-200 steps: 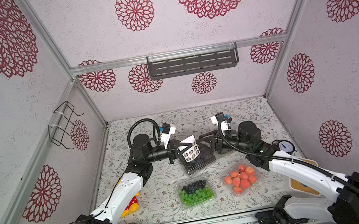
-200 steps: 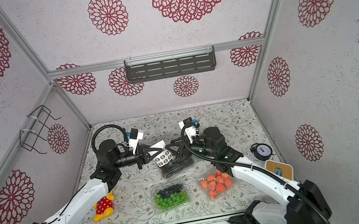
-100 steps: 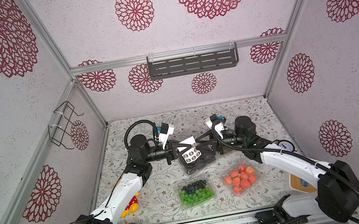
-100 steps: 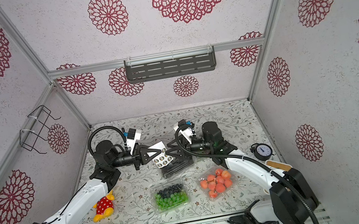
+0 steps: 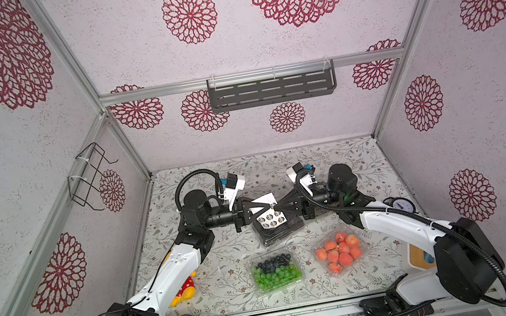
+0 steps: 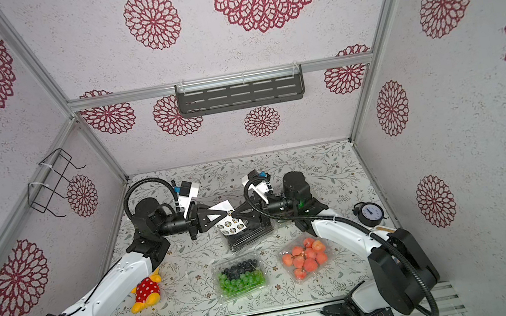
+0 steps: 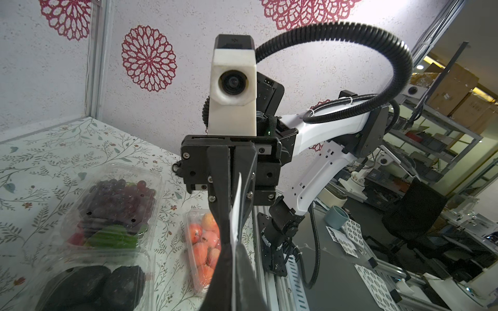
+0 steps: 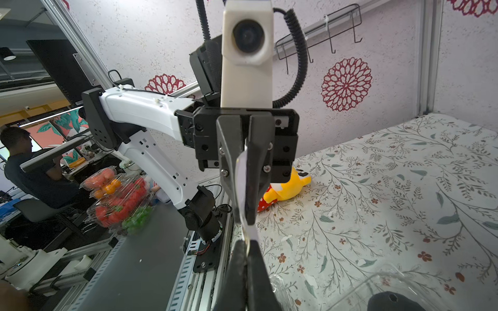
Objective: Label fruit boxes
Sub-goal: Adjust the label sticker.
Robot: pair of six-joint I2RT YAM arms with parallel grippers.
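At lower centre of both top views, on the floral table (image 5: 332,159), two dark fruit boxes (image 5: 287,235) (image 6: 251,237) are seen close together beneath a raised sticker sheet. Whether they are stacked or only overlapping cannot be told from above. In the left wrist view they are told apart: the black-fruit box (image 7: 91,285) is at lower left of frame, and the dark purple box (image 7: 118,194) is just beyond it at centre left. The green-and-blue box (image 5: 276,271) is noted lower in the top frame, near the table's front edge. The orange-red box (image 5: 338,252) lies to its right, apart from it.

The sticker sheet (image 5: 270,220), white with rows of round stickers, is held tilted in the air over the dark boxes, between the two gripper tips. The right gripper (image 7: 229,239) is closed, its tips pinched on the sheet's edge. The left gripper (image 8: 244,215) faces it almost tip to tip. Its fingers lie close on either side of the sheet, but whether the sheet is pinched or just cleared cannot be told. Both arms are extended inward from the lower corners of the frame.

A yellow plush toy (image 6: 145,293) with a red spotted part is recorded at lower left, beside the left arm. A dial gauge (image 6: 369,212) is at the table's right side. A grey slotted shelf (image 5: 271,90) is mounted on the back wall, above centre.
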